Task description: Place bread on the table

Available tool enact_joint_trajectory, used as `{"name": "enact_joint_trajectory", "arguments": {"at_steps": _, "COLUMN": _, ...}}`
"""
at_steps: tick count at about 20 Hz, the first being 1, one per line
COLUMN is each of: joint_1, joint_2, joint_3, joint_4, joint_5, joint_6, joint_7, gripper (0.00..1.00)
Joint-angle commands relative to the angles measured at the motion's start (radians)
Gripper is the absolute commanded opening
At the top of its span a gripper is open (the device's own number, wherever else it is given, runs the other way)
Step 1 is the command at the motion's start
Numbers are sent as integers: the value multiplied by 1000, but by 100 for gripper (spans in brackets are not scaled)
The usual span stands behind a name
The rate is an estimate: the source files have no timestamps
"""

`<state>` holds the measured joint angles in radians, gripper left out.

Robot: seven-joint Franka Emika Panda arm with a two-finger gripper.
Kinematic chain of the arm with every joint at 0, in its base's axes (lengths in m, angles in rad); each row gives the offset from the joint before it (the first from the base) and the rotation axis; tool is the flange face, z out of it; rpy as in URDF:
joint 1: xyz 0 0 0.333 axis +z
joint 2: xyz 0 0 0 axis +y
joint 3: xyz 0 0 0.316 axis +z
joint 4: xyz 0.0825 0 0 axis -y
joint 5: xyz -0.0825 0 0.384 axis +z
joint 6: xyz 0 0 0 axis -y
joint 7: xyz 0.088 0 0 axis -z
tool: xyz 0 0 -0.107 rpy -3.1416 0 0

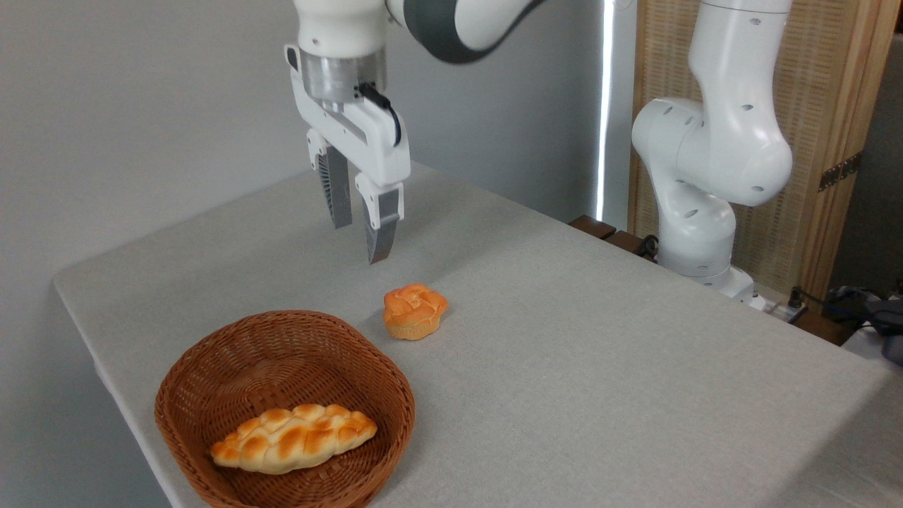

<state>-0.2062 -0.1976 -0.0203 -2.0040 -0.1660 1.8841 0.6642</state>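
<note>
Fingers (341,197) apart, empty; orange knotted bread (415,311) upright on table (600,367).

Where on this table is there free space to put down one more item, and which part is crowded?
The table is bare on the whole right half, from the bread across to the robot base. The far left corner, behind the gripper, is bare too. The crowded part is near left: the basket holds a braided loaf.

The bread (415,311) sits upright on the grey tabletop (600,367), just beside the wicker basket (282,353) holding a braided loaf (293,437). The gripper (360,240) hangs above, jaws apart and empty.
</note>
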Motion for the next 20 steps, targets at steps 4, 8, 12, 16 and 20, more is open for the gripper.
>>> {"name": "enact_joint_trajectory", "arguments": {"at_steps": 4, "joint_1": 17, "joint_2": 154, "joint_3": 54, "joint_4": 347, "joint_5": 137, "joint_6": -298, "joint_7": -23, "gripper": 100}}
{"name": "enact_joint_trajectory", "arguments": {"at_steps": 8, "joint_1": 30, "joint_2": 176, "joint_3": 53, "joint_4": 402, "joint_5": 146, "joint_6": -323, "joint_7": -25, "gripper": 100}}
{"name": "enact_joint_trajectory", "arguments": {"at_steps": 12, "joint_1": 30, "joint_2": 195, "joint_3": 57, "joint_4": 439, "joint_5": 144, "joint_6": -333, "joint_7": -31, "gripper": 100}}
{"name": "enact_joint_trajectory", "arguments": {"at_steps": 16, "joint_1": 30, "joint_2": 195, "joint_3": 68, "joint_4": 439, "joint_5": 143, "joint_6": -332, "joint_7": -28, "gripper": 100}}
{"name": "enact_joint_trajectory", "arguments": {"at_steps": 20, "joint_1": 30, "joint_2": 195, "joint_3": 68, "joint_4": 438, "joint_5": 143, "joint_6": -332, "joint_7": -28, "gripper": 100}}
